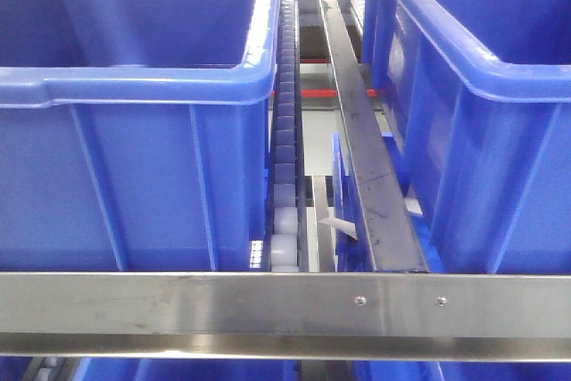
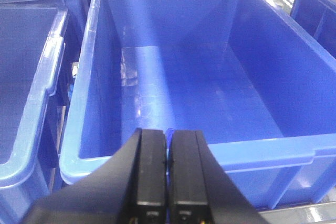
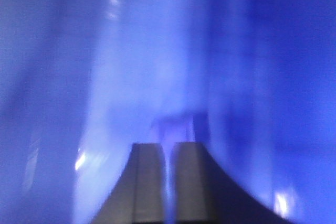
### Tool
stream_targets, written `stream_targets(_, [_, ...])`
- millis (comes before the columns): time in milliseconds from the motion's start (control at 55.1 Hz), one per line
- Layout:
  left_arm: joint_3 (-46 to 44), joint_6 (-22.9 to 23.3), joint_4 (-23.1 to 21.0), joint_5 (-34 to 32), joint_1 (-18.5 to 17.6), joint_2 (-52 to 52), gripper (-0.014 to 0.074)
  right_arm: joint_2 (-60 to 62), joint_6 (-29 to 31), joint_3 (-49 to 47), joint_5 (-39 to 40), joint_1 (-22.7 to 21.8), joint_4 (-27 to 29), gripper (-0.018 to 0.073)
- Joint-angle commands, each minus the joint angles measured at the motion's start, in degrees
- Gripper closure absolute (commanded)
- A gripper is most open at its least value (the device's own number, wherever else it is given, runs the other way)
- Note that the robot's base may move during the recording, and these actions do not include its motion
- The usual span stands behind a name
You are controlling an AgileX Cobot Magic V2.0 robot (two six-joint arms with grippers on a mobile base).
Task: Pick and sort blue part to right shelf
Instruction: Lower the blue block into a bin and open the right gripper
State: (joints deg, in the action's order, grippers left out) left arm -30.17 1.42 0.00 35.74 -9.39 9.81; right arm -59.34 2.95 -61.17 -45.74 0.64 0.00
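Observation:
The right shelf shows in the front view as a flat steel front bar with a pale roller track running back between two large blue bins. Neither gripper appears in that view. My left gripper is closed to a thin gap on a small blue part; it hangs over the near rim of an empty blue bin. The right wrist view is blurred. In it my right gripper is closed to a thin gap on a small blue part that sticks out past the tips, close to blue bin walls.
A long steel rail runs beside the roller track, with a thin upright blue plate next to it. More blue bins stand to the left and right of the empty bin. Another level with blue bins lies below the front bar.

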Motion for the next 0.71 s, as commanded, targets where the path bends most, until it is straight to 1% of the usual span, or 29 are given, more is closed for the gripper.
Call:
stream_targets(0, [-1.4, 0.7, -0.6, -4.4, -0.5, 0.7, 0.0474, 8.0, 0.5, 3.8, 3.9, 0.0, 0.0, 0.0501])
stream_targets(181, [-1.4, 0.7, -0.6, -4.8, -0.5, 0.7, 0.0474, 24.3, 0.5, 15.7, 5.6, 0.0, 0.0, 0.0501])
stream_targets(381, [-1.4, 0.7, -0.6, -4.8, -0.5, 0.7, 0.0474, 41.0, 0.5, 24.6, 5.8, 0.0, 0.0, 0.0501])
stream_targets(544, [-1.4, 0.7, -0.6, -4.8, -0.5, 0.7, 0.0474, 52.3, 0.5, 28.0, 5.8, 0.0, 0.0, 0.0501])
stream_targets(689, [-1.4, 0.7, -0.6, -4.8, -0.5, 0.7, 0.0474, 58.4, 0.5, 28.1, 7.0, 0.0, 0.0, 0.0501])
